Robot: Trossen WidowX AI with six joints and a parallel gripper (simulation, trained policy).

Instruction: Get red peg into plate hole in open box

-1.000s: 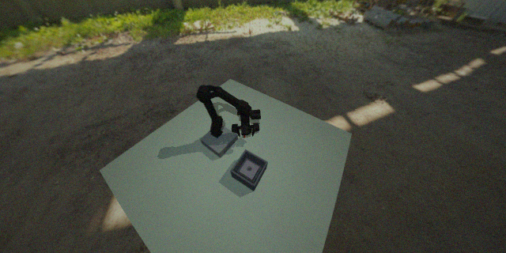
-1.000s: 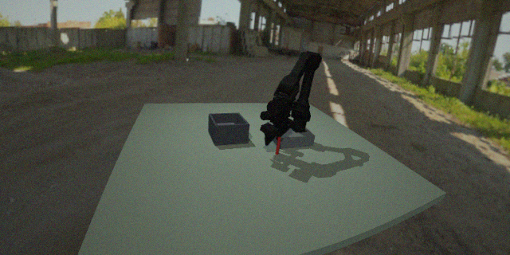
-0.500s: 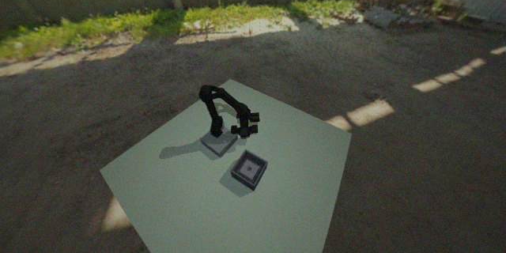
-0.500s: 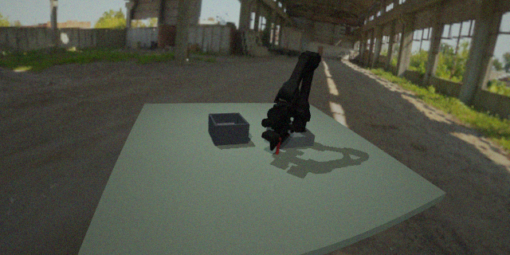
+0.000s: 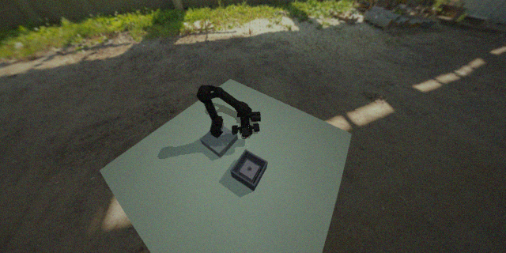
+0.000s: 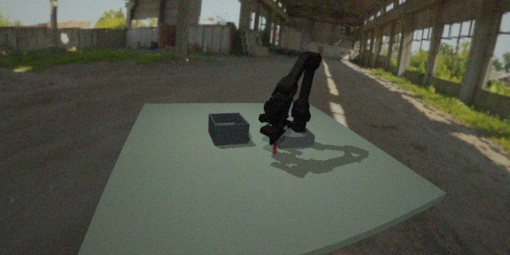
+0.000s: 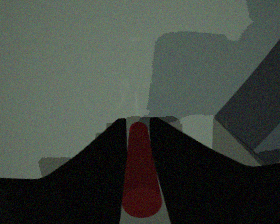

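End effector (image 5: 246,135) (image 6: 273,142) (image 7: 137,125) is closed on the slim red cylindrical peg (image 6: 274,148) (image 7: 140,162). Wrist view has the peg between the two black tapered fingers, running lengthwise down the gap, with a thin light sliver on its right side in that view. Exterior view: peg about upright under the fingertips, lower part exposed, bottom end at or just over the pale green flat worktop (image 5: 300,158) (image 6: 239,207) (image 7: 66,75). Can't tell if it's touching. Top view mostly hides it under the end effector.

Peg is outside the open dark blue-grey square box (image 5: 259,179) (image 6: 229,134), well apart from it in the exterior view. Box is upright on the worktop, open side up. Light grey plate (image 5: 244,174) (image 6: 227,123) in the bottom, small dark round hole (image 5: 249,168) at its middle. Peg isn't in it.

Black jointed arm (image 5: 229,98) (image 6: 289,85) stands on a grey square base block (image 5: 220,150) (image 6: 298,142) (image 7: 258,95), bent high at the elbow, forearm slanting down to the peg. Peg is near that block, on the worktop side facing the exterior camera.
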